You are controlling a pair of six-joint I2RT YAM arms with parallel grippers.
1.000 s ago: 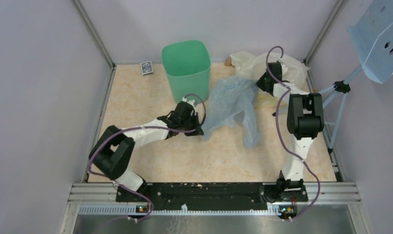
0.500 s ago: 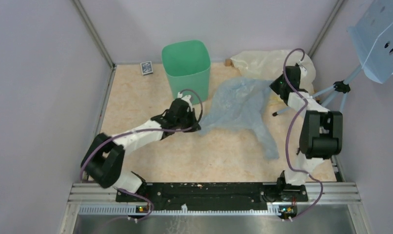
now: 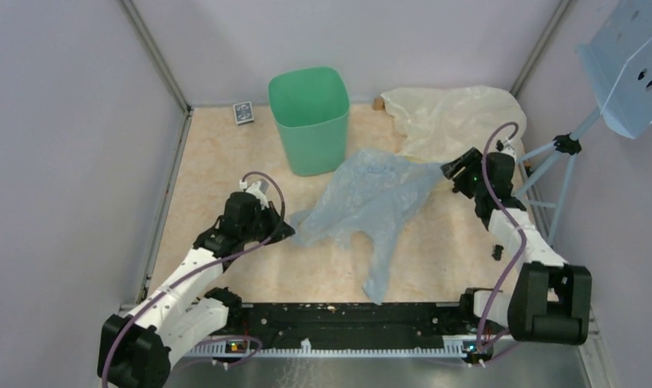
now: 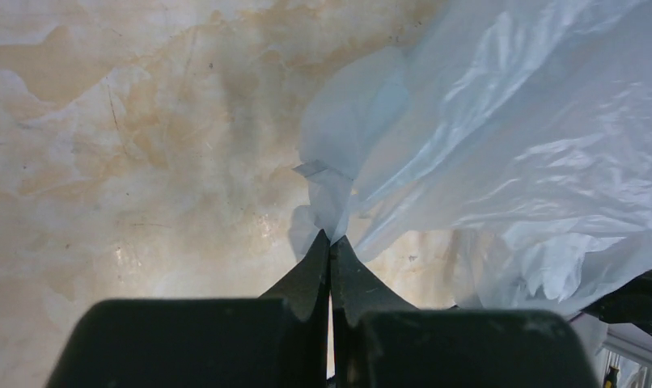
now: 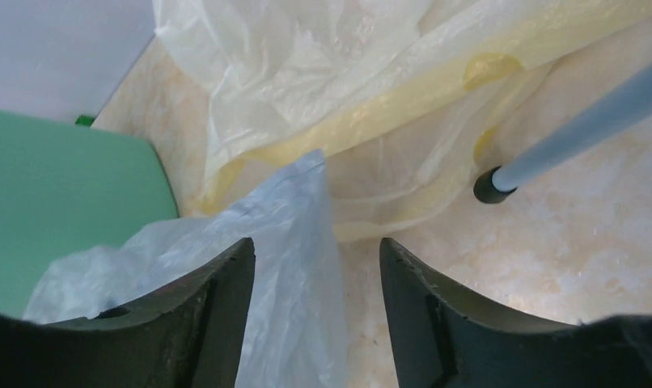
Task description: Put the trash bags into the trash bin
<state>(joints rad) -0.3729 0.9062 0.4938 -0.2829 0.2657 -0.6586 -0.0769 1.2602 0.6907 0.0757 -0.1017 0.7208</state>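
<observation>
- Now the left jaws are pinched shut on a twisted corner of the pale blue bag (image 3: 363,194).
- Meanwhile the right jaws stand apart, the bag's opposite corner lying loose between them.
- The bag spreads over the tabletop (image 3: 218,162), just beside the mint-green bin (image 3: 311,121), outside it.
- A cream-yellow bag (image 3: 452,113) lies beyond the right jaws.

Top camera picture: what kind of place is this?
Probably a robot test booth: left arm and right arm bolted to a metal rail, plain walls boxing in the table, a tripod stand beside it.
</observation>
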